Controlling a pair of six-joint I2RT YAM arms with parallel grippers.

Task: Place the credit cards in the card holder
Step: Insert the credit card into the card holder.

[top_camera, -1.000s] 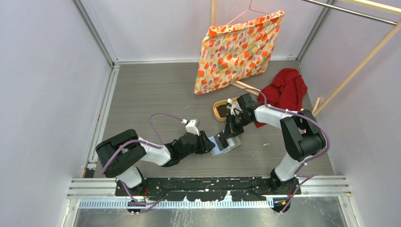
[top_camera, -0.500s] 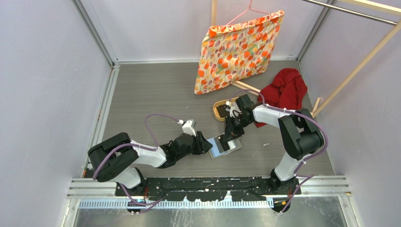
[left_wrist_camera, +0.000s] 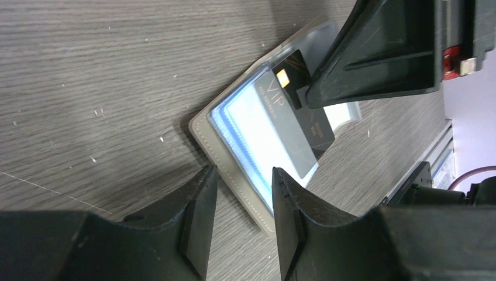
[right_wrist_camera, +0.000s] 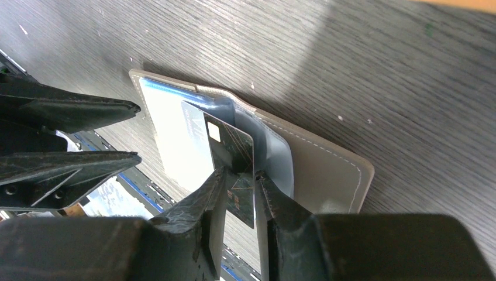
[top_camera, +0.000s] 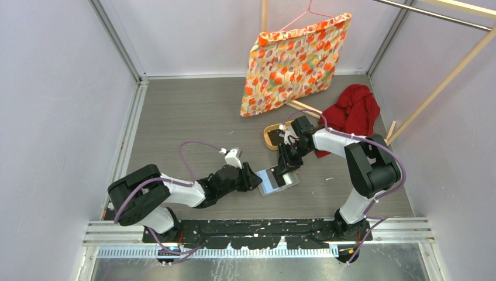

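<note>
The card holder (top_camera: 269, 183) lies open and flat on the grey table (top_camera: 193, 117), just below the middle of the top view, with its pale blue-white pockets facing up. One black card (right_wrist_camera: 231, 143) with a gold chip is partway into a clear pocket. Its far end shows greyed through the plastic and its near end sticks out. Above and slightly right of the holder sits the oval wooden tray (top_camera: 271, 136), partly covered by the right arm, so what is in it cannot be made out.

The left gripper (left_wrist_camera: 243, 171) has its fingers apart over the holder's left edge and clamps nothing. The right gripper (right_wrist_camera: 241, 175) has its fingers narrowly apart with the card's free end between them. I cannot tell whether they press on it.
</note>
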